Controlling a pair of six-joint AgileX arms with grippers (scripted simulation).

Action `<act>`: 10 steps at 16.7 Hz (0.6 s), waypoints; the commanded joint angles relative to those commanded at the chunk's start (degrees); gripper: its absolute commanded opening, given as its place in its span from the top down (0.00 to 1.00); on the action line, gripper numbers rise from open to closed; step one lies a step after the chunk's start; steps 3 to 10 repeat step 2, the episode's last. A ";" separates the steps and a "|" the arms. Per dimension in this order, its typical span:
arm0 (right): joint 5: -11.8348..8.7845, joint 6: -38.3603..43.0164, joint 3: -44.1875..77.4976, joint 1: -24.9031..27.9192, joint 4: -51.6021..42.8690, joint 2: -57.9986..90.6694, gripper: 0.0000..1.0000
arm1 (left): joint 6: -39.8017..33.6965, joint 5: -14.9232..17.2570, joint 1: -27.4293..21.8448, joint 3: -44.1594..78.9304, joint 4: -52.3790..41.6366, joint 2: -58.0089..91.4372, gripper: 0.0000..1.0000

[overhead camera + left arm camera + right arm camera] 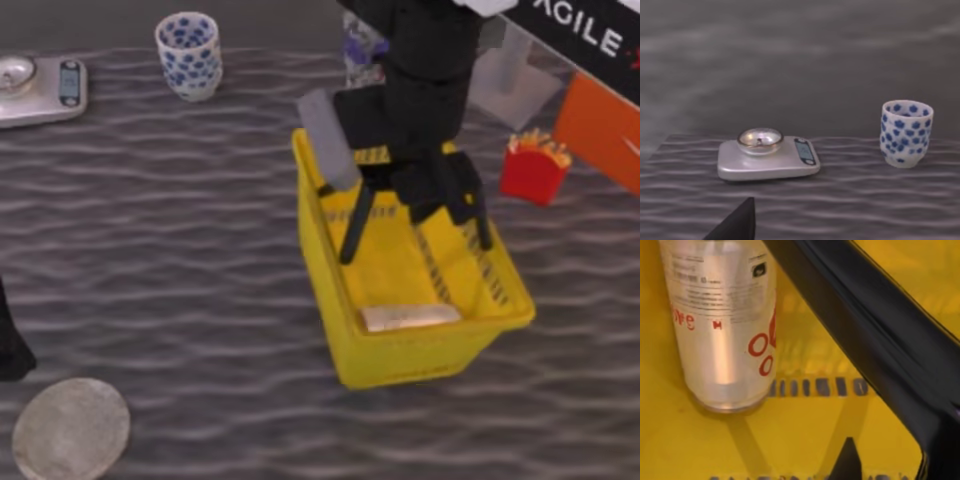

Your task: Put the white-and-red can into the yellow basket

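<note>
Can, white-and-red, lies on its side on the floor of the yellow basket; from above it shows as a pale cylinder near the basket's front wall, lower centre of the frame. Not gripped, nothing touching it. Black swing handle crosses the right wrist view close up.

Right gripper hangs over the basket's middle, above and apart from the can; jaws hidden under the arm, cannot tell how they stand.

Grey round disc at lower left on the tabletop. Left arm parked at the left edge.

Farther back: red fries box right of the basket, blue-dotted cup and silver scale at upper left.
</note>
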 joint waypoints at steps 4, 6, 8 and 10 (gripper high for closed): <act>0.00 -0.18 0.82 -0.19 -0.86 -0.22 1.00 | 0.00 0.00 0.00 0.00 0.00 0.00 0.00; 0.00 -0.18 0.82 -0.19 -0.86 -0.22 1.00 | 0.00 0.00 0.00 0.00 0.00 0.00 0.00; 0.00 -0.18 0.82 -0.19 -0.86 -0.22 1.00 | 0.00 0.00 0.00 0.00 0.00 0.00 0.00; 0.00 -0.18 0.82 -0.19 -0.86 -0.22 1.00 | 0.00 0.00 0.00 0.00 0.00 0.00 0.00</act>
